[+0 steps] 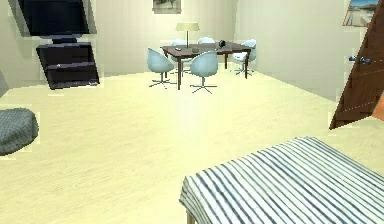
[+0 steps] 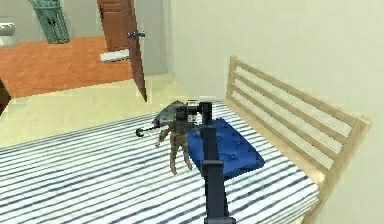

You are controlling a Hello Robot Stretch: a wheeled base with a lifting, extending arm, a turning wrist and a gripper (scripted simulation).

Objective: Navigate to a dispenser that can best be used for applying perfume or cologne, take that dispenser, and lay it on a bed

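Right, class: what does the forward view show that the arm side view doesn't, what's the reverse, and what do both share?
Forward view: a dark dining table with pale blue chairs around it, a lamp, and a television on a dark stand.
Arm side view: the robot's arm and gripper, a blue pillow and a slatted wooden headboard.
Both: the striped bed and a brown wooden door.
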